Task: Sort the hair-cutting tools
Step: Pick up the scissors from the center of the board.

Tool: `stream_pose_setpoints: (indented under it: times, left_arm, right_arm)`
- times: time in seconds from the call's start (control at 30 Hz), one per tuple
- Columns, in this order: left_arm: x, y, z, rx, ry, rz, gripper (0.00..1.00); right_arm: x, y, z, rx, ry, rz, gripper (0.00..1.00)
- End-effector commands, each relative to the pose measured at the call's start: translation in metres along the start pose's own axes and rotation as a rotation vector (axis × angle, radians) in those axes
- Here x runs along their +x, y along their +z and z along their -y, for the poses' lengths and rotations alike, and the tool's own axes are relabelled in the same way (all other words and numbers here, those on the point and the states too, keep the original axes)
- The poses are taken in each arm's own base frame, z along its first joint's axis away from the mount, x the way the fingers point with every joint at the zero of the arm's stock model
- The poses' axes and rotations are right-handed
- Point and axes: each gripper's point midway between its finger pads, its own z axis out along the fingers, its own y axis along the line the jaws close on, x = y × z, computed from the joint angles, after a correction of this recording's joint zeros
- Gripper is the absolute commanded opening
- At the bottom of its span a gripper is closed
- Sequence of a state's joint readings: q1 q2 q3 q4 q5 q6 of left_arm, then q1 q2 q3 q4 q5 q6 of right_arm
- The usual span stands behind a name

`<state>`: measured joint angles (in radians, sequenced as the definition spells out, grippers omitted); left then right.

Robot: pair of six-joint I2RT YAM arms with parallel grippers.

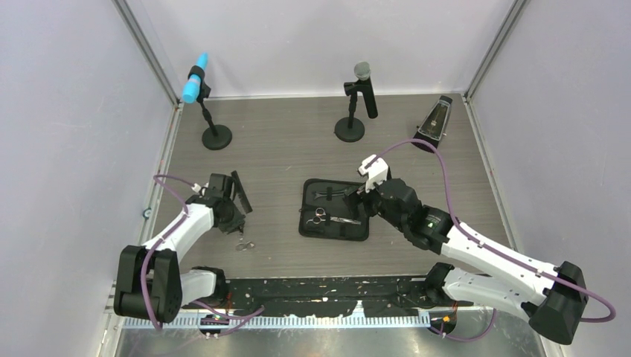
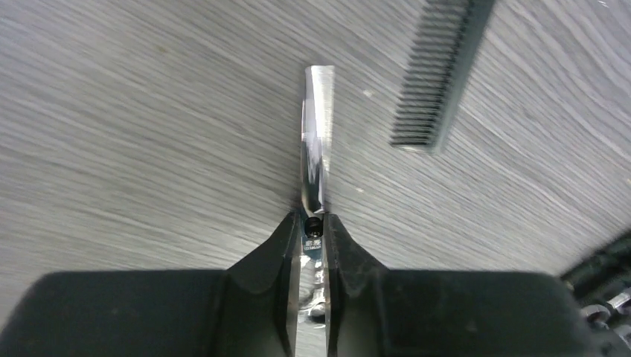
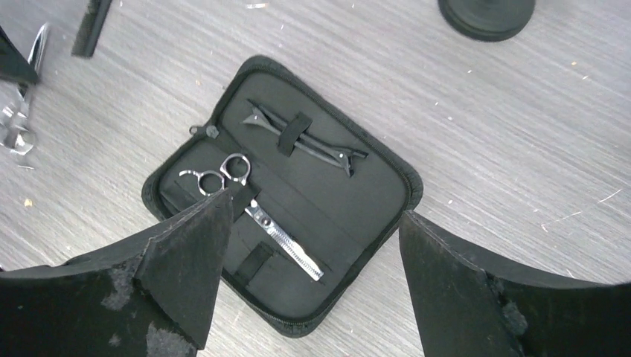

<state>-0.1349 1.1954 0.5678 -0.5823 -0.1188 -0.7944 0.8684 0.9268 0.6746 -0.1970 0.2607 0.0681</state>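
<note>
Left gripper: clamped on the loose scissors at the pivot, with the blades sticking out past the fingertips toward the far side.
Comb: flat on the table, just right of the blade tip, not touching it.
Zip case: lies open at mid-table. The cased scissors are in the near half and the hair clips are strapped in the far half.
Right gripper: jaws spread wide and empty, hovering over the case's right side.

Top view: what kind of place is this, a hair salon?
Probably a robot test cell, not a salon: plain walls enclose one table, the left arm and right arm sit at its near edge, and a microphone stands there.
</note>
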Motion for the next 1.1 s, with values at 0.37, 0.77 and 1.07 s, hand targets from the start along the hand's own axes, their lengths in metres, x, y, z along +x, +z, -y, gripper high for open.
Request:
stream_pose_setpoints:
  times: [0.37, 0.77, 1.07]
  left_arm:
    - [0.018, -0.029, 0.065, 0.422, -0.238, -0.071, 0.0]
    - [0.013, -0.059, 0.089, 0.624, -0.438, -0.073, 0.0]
    - [0.019, -0.082, 0.109, 0.747, -0.543, -0.107, 0.0]
  right_arm:
    - [-0.011, 0.025, -0.05, -0.162, 0.227, 0.007, 0.9]
    - [-0.011, 0.058, -0.144, -0.348, 0.419, 0.012, 0.87]
    - [-0.001, 0.079, -0.186, -0.369, 0.458, 0.018, 0.81]
